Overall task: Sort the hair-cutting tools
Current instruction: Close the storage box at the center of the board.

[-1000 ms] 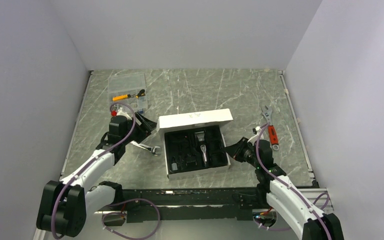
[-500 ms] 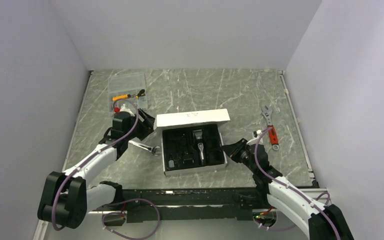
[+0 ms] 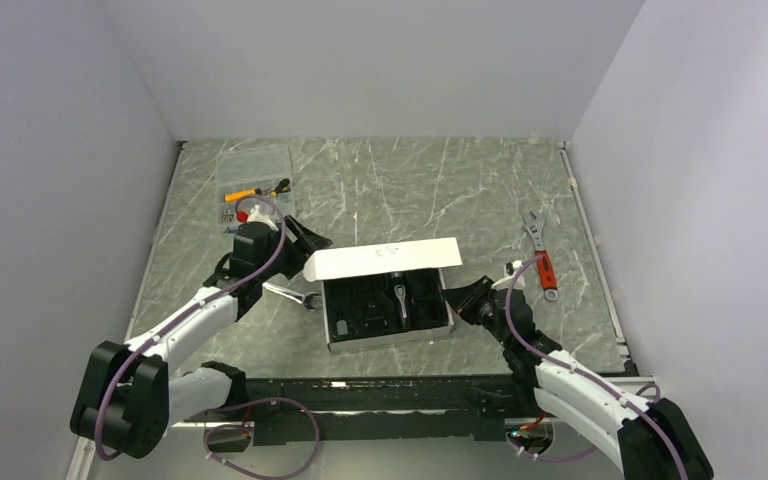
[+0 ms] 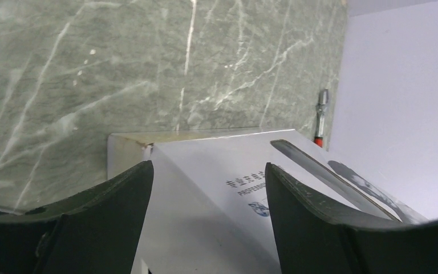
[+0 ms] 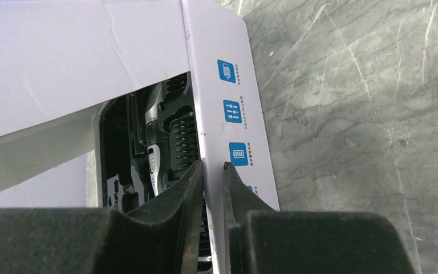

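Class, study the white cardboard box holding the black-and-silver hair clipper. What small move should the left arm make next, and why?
Probably press the white cardboard lid down toward shut: it leans partway over the box, the open left gripper sits behind it, the black-and-silver clipper already lies inside, and the right gripper pinches the box's right wall.

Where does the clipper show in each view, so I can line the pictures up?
Top external: the clipper lies in the box, just below picture centre, partly under the tilted lid.
Left wrist: not in it; the lid blocks the box's inside.
Right wrist: clipper left of centre, beneath the lid.
Shared landmark: the white lid, seen in all three views.
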`<state>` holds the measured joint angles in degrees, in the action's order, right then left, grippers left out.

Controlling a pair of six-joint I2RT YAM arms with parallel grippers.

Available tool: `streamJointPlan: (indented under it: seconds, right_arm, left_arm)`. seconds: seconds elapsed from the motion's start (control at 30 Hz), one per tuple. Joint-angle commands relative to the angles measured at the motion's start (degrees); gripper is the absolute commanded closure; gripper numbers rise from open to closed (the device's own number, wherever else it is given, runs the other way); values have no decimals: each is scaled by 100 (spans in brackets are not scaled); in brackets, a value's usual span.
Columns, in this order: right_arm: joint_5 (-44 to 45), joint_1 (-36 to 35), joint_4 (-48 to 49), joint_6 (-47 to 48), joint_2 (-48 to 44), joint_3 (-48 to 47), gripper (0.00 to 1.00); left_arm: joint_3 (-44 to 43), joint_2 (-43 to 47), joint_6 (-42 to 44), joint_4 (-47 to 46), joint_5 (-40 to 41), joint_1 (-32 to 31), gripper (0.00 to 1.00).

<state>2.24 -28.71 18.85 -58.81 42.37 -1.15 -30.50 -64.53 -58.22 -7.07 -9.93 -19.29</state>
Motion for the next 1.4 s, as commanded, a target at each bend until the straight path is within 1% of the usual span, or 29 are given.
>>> streamJointPlan:
  seconds: [0.0, 0.2, 0.27, 0.37, 0.47, 0.53, 0.6, 0.67, 0.7, 0.77, 0.9, 0.97, 1.07, 1.17, 1.27, 1.37]
  right_arm:
    - [93, -44, -316, -10, -64, -103, 100]
    - [57, -56, -396, 90, -28, -233, 100]
    - [61, -58, -416, 81, -50, -240, 100]
    - [86, -56, -511, 133, -117, -276, 100]
    - [133, -56, -643, 233, -122, -376, 100]
    - [172, -56, -714, 301, -79, -459, 100]
    - [148, -49, -759, 401, -7, -571, 100]
    - [88, -45, -767, 549, 70, -684, 100]
    - [70, -47, -795, 621, 92, -745, 98]
    - [57, -47, -925, 745, 98, -881, 87]
    - [119, -47, -1488, 1124, -49, -1211, 56]
    - [194, -43, -1812, 1310, -199, -1373, 46]
    - [259, -54, -2156, 1659, -491, -1536, 38]
    - [268, -56, -2201, 2034, -686, -1653, 35]
    - [308, -57, -2203, 2342, -685, -1824, 30]
    - [415, -56, -2187, 2573, -679, -1980, 22]
  left_arm:
    - [88, 118, 124, 226, 264, -51, 22]
    - [-22, -33, 180, 500, 340, -12, 17]
    - [-98, 71, 264, 856, 534, 58, 14]
    - [-28, 600, 297, 1365, 1063, 220, 10]
    - [85, 1292, 287, 1888, 1897, 267, 5]
    - [145, 1706, 300, 2236, 2295, 284, 3]
    - [231, 2083, 359, 2508, 2540, 287, 3]
    - [334, 2400, 447, 2593, 2528, 284, 3]
    - [399, 2560, 511, 2616, 2508, 280, 4]
    - [518, 2951, 636, 2728, 2508, 284, 5]
    - [773, 4120, 1148, 2733, 2408, 279, 7]
    - [869, 4640, 1399, 2737, 2276, 278, 9]
    - [1045, 5149, 1819, 2595, 1820, 268, 15]
    - [1109, 5131, 2020, 2565, 1385, 208, 18]
    - [1220, 5091, 2045, 2342, 1267, 21, 17]
    - [1382, 5322, 2124, 1933, 1291, -194, 13]
